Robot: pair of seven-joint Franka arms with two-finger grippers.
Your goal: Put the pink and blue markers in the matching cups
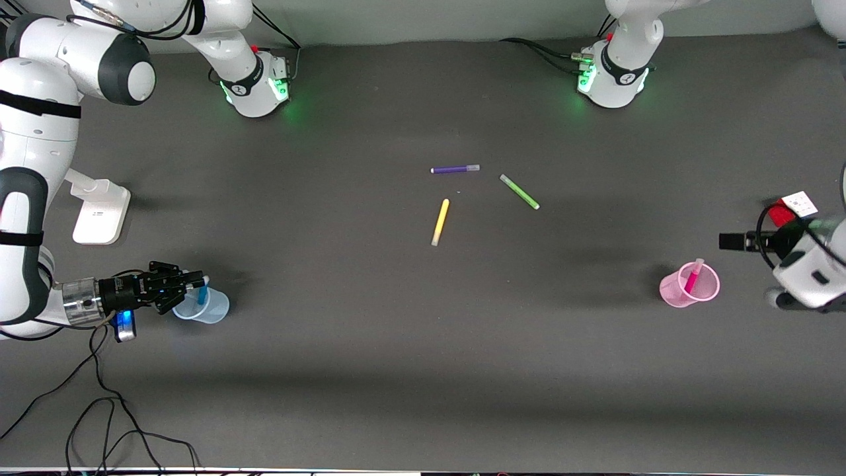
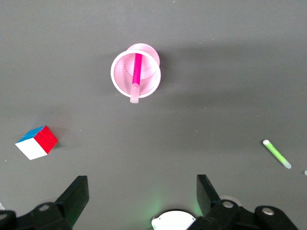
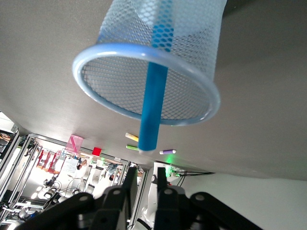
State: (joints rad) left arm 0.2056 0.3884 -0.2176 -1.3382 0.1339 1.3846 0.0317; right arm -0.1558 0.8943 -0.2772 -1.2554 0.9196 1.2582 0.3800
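The pale blue cup (image 1: 215, 307) stands near the right arm's end of the table with the blue marker (image 1: 203, 291) upright in it. My right gripper (image 1: 197, 284) is over the cup's rim beside the marker's top. In the right wrist view its fingers (image 3: 130, 182) stand a marker's width apart with nothing between them, just clear of the marker's end (image 3: 149, 120) in the cup (image 3: 120, 24). The pale pink cup (image 1: 671, 291) holds the pink marker (image 1: 692, 277). My left gripper (image 1: 727, 241) is wide open and empty, beside it. The left wrist view shows the cup (image 2: 151, 86) and marker (image 2: 136, 76).
Purple (image 1: 455, 169), green (image 1: 519, 192) and yellow (image 1: 440, 222) markers lie mid-table. A colour cube (image 1: 796, 205) sits by the left arm's hand and shows in the left wrist view (image 2: 37, 142). A white stand (image 1: 99, 211) and loose cables (image 1: 99, 396) are at the right arm's end.
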